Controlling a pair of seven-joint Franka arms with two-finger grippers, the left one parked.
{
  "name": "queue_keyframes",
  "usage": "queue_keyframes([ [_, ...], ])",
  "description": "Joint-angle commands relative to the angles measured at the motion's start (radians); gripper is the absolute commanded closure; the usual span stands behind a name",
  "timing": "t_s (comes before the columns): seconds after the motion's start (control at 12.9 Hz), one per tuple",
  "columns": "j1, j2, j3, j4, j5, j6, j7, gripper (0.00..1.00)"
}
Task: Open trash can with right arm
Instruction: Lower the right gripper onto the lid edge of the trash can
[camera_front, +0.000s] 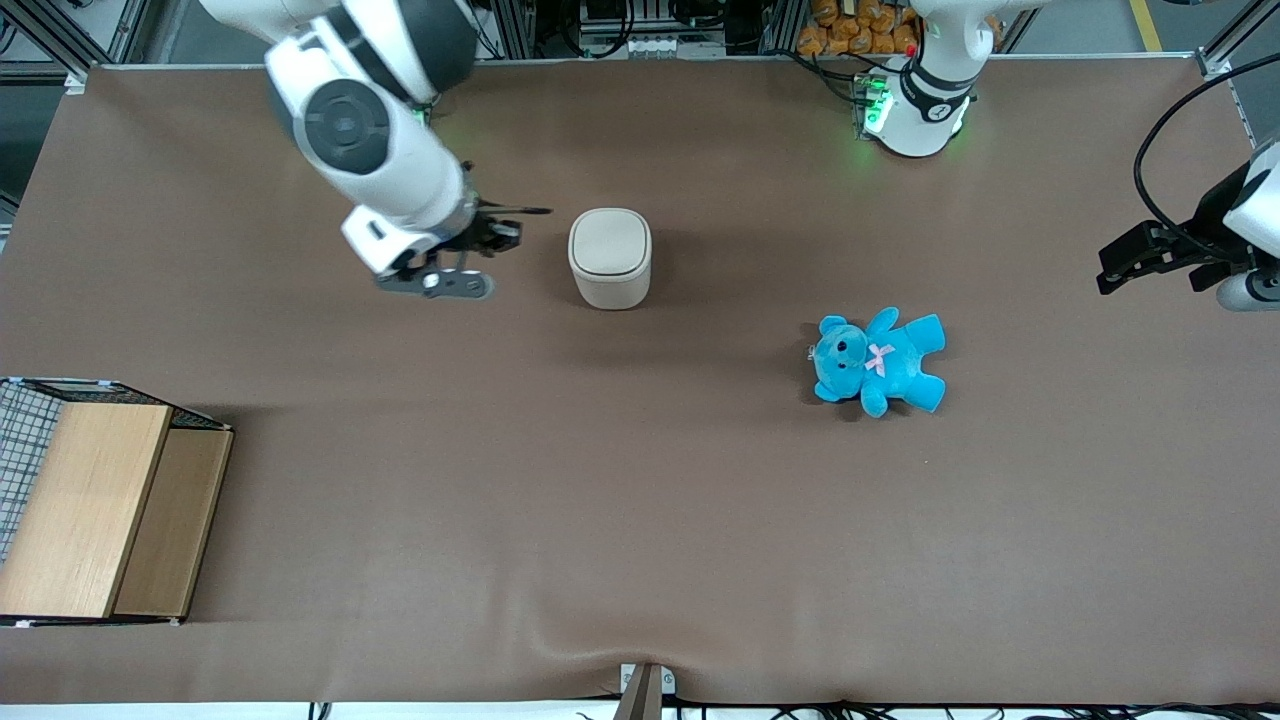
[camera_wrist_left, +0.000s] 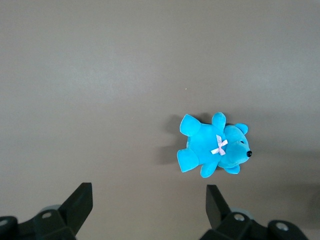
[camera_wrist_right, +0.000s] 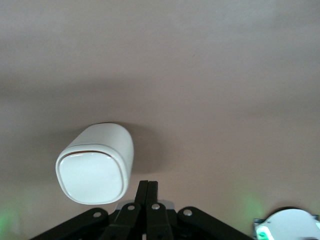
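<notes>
On the brown surface (camera_front: 640, 500), the trash can (camera_front: 610, 257) stands upright, lid flat and unopened. Your right arm's pincer (camera_front: 495, 238), fingers clenched together, hovers just beside it at its 9 o'clock. Approach, contact and lifting remain.

Blue teddy (camera_front: 878, 360) lying on brown table (camera_front: 640, 520) – wooden box (camera_front: 95, 510) at working arm's end.

Bare table (camera_front: 540, 300) separates closed gripper (camera_front: 512, 222) from trash can (camera_front: 610, 257).
</notes>
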Motion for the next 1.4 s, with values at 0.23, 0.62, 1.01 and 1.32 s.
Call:
queue_keyframes([
  [0.23, 0.020, -0.053, 0.089, -0.234, 0.014, 0.257, 0.086, 1.00],
  [0.62, 0.080, -0.039, 0.127, -0.351, 0.008, 0.458, 0.217, 1.00],
  [1.01, 0.100, -0.036, 0.127, -0.408, 0.005, 0.489, 0.222, 1.00],
  [1.32, 0.109, -0.017, 0.127, -0.434, 0.003, 0.550, 0.223, 1.00],
])
